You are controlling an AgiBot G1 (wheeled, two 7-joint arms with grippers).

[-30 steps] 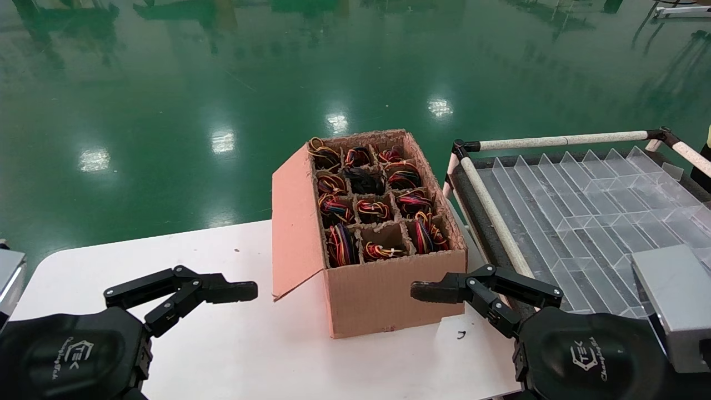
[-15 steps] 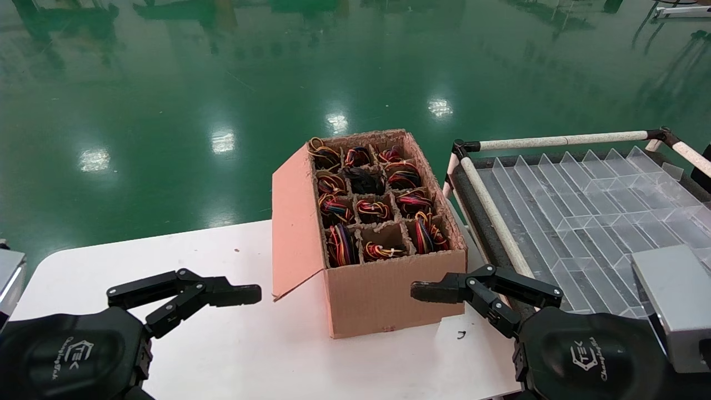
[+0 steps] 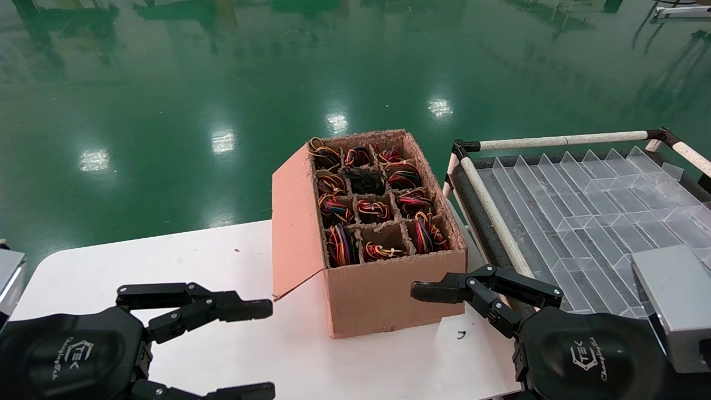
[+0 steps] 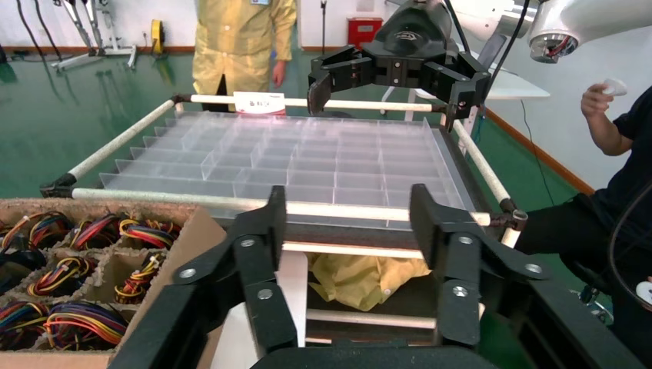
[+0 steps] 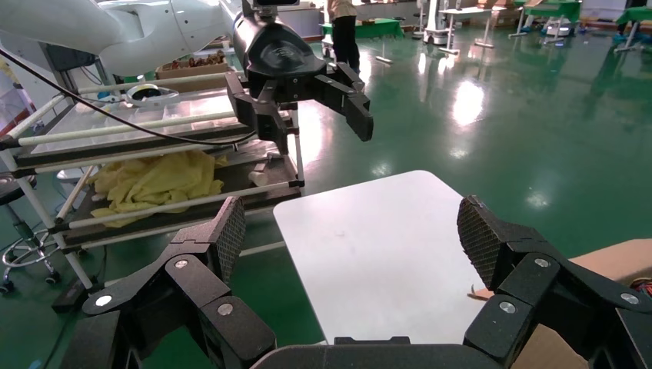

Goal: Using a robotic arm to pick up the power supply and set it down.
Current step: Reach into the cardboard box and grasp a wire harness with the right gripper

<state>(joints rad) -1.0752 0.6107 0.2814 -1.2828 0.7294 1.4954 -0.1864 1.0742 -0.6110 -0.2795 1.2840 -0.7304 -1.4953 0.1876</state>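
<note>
The head camera looks forward and down over the white table (image 3: 222, 250) from close behind both arms. Each wrist camera sits just behind its own fingers, facing across the table toward the opposite arm; all three share the cardboard box (image 3: 383, 300) (image 4: 184, 238) (image 5: 615, 261).

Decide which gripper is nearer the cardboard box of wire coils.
Right. The right gripper has a fingertip in front of the cardboard box's near wall; the left gripper sits off its left side, over the white table.

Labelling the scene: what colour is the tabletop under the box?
White; the table shows best in the head view.
</note>
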